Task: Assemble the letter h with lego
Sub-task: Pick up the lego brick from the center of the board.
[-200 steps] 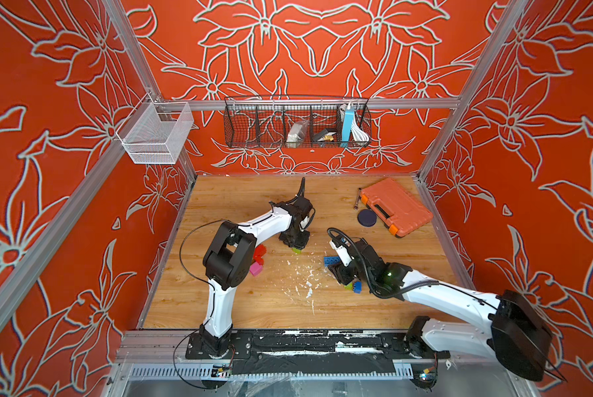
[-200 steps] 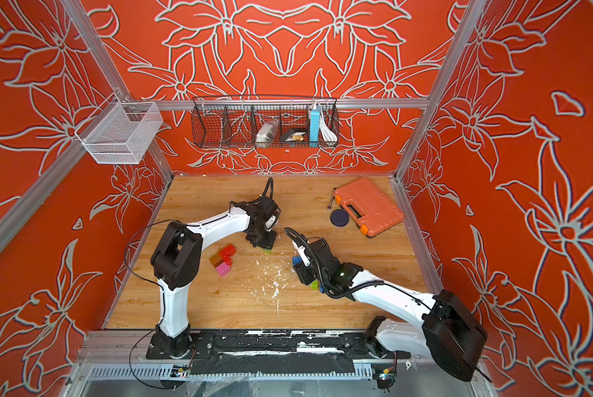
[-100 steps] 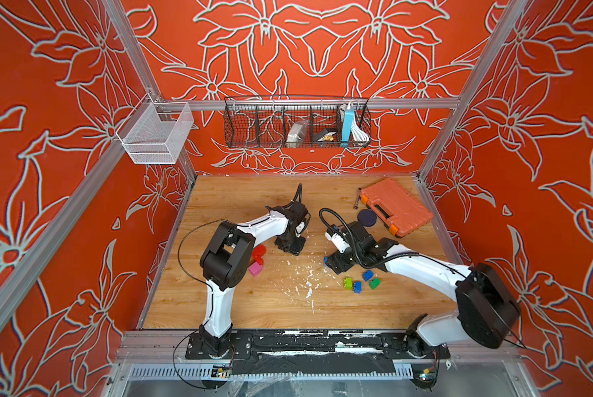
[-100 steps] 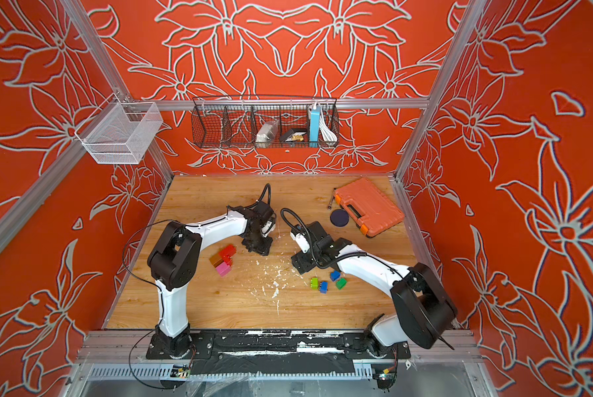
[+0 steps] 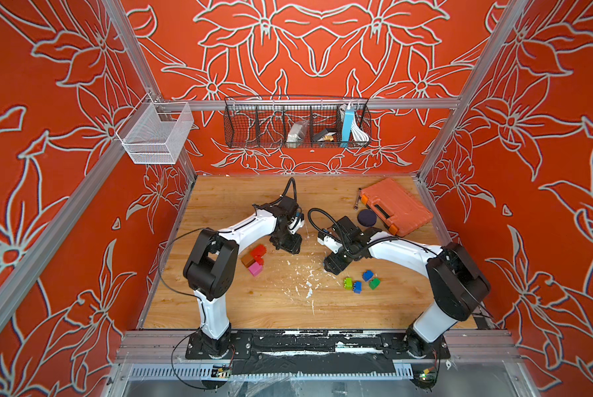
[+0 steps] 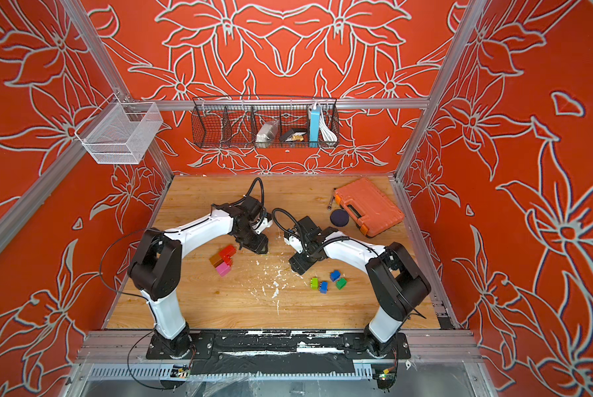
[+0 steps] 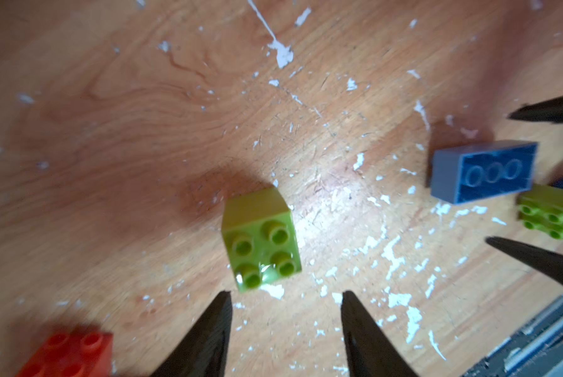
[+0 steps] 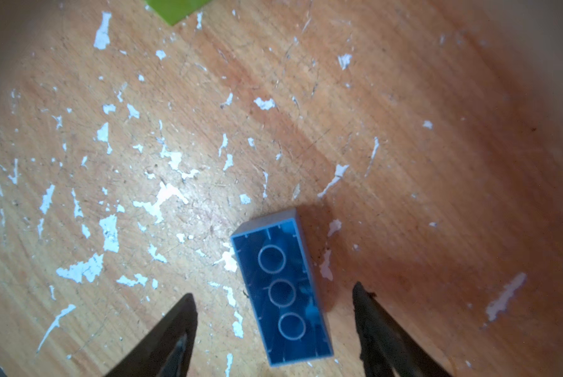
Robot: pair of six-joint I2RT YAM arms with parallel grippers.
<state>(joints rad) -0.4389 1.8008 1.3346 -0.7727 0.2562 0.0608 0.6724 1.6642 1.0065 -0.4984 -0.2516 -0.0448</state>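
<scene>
In the left wrist view a lime green 2x2 lego brick (image 7: pixel 260 241) stands studs-up on the wood just ahead of my open left gripper (image 7: pixel 285 295), free of both fingers. A long blue brick (image 8: pixel 283 293) lies studs-down between the fingers of my open right gripper (image 8: pixel 273 290), touching neither. In both top views the two grippers (image 5: pixel 288 244) (image 5: pixel 334 266) point down at mid-table and hide those bricks. A red, brown and pink cluster (image 5: pixel 254 259) sits left of them. Lime (image 5: pixel 347 283), blue (image 5: pixel 357 287) (image 5: pixel 367 275) and dark green (image 5: pixel 374 283) bricks lie front right.
An orange tool case (image 5: pixel 395 206) and a dark round disc (image 5: pixel 367 217) lie at the back right. A black wire basket (image 5: pixel 297 122) and a white mesh basket (image 5: pixel 154 134) hang on the walls. White flecks (image 5: pixel 309 285) mark the wooden floor.
My left gripper has opened and the lime brick now stands free. My right arm has drawn back from the front-right bricks to mid-table, over the long blue brick.
</scene>
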